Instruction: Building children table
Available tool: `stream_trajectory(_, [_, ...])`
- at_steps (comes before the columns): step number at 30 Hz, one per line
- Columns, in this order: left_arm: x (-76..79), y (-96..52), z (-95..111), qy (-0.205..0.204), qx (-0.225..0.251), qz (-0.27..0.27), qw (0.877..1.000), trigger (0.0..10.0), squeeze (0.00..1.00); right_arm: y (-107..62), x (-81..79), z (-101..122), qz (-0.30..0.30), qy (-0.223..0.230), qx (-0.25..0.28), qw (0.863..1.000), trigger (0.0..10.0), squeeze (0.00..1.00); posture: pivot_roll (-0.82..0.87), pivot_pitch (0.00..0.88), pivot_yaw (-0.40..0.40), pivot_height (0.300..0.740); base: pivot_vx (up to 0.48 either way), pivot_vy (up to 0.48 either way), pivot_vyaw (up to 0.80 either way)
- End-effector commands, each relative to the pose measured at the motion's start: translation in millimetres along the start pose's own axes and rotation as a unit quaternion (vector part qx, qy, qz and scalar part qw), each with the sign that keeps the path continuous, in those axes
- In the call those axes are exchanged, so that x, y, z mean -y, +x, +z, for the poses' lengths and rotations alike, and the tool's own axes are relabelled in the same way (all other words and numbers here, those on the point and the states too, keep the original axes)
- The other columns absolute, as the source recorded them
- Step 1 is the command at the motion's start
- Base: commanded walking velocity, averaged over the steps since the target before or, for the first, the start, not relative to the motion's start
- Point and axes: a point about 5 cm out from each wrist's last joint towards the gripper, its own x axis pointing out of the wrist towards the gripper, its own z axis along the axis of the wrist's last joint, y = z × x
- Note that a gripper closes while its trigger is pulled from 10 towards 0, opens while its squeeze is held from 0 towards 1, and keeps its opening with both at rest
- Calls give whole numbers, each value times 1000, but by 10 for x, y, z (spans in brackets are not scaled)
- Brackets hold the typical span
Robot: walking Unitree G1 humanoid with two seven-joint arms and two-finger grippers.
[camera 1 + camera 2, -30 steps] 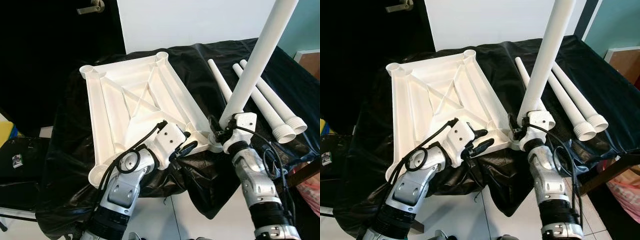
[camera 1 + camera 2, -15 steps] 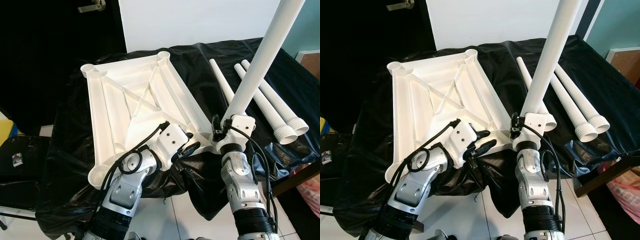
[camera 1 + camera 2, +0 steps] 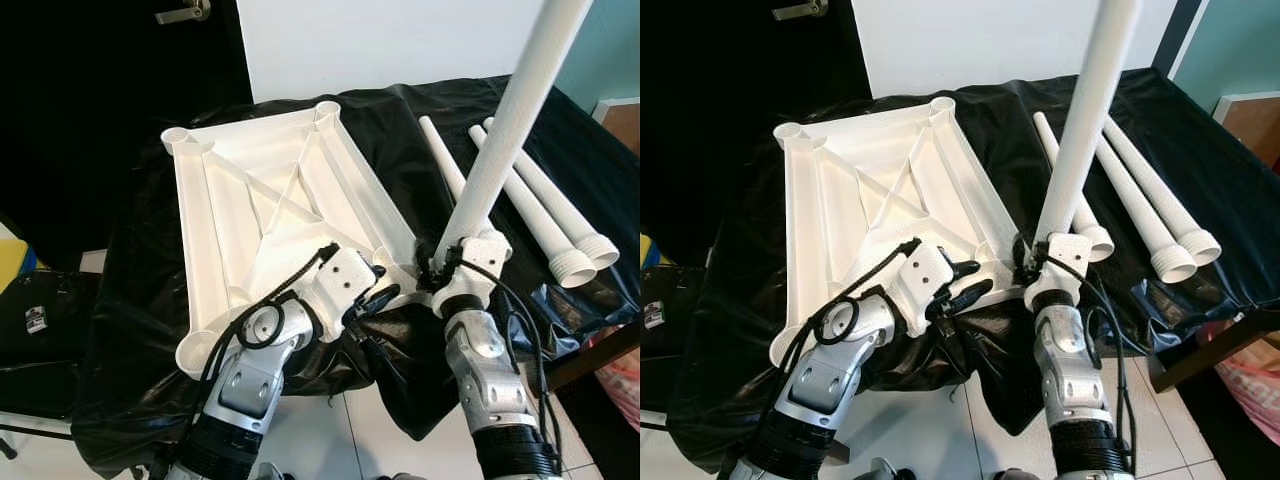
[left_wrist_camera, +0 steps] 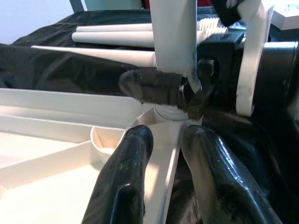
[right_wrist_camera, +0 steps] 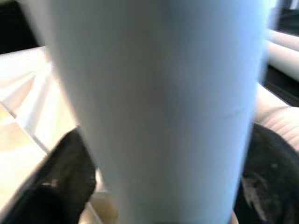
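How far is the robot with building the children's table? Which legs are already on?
No leg looks finished yet. In hand: the right gripper holds one white leg upright at the near right corner socket of the upside-down tabletop, while the left gripper steadies that corner's edge. Left: three loose legs lie on the black cloth, and three other corner sockets look empty.

The right tool (image 3: 437, 268), clamped on the upright leg (image 3: 505, 135), now sits closer in against the near right corner socket of the top (image 3: 262, 215) than a second ago, when it stood out to the right of that corner. The leg's foot has come with it and now meets the socket, and the leg leans a little less to the right than before. The right forearm has swung in under the corner.
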Motion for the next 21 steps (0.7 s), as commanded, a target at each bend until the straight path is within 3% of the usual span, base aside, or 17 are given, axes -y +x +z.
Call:
stream_trajectory(1, [-57, -27, -14, 1, -7, 54, 999, 10000, 0, -27, 11, -15, 14, 8, -4, 1000, 10000, 1000, -59, 104, 31, 740, 0, 0, 0])
stream_trajectory(3, [-69, -34, -17, 2, -9, 54, 998, 10000, 0, -26, 31, 11, 41, 7, -2, 999, 10000, 1000, -60, 105, 35, 740, 0, 0, 0])
stream_trajectory(4, [-86, -35, -12, 4, -9, 54, 998, 10000, 0, -12, 75, 44, 72, -3, 1, 997, 10000, 337, -58, 106, 37, 740, 0, 0, 0])
stream_trajectory(5, [-96, -34, -6, 5, -9, 54, 998, 10000, 0, 2, 116, 68, 94, -10, 1, 996, 10000, 0, -59, 108, 38, 740, 0, 0, 0])
stream_trajectory(12, [-110, -34, -4, 7, -9, 54, 998, 10000, 0, 45, 181, 111, 136, -26, 0, 990, 10000, 0, -54, 109, 33, 740, 0, 0, 0])
stream_trajectory(14, [-101, -41, -12, 7, -12, 57, 998, 10000, 0, 140, 210, 156, 192, -50, -5, 980, 10000, 0, -36, 104, 17, 740, 0, 0, 0])
stream_trajectory(21, [-75, -47, -32, 2, -16, 60, 998, 10000, 0, 277, 212, 186, 240, -75, -15, 968, 10000, 0, -24, 92, 4, 740, 0, 0, 0])
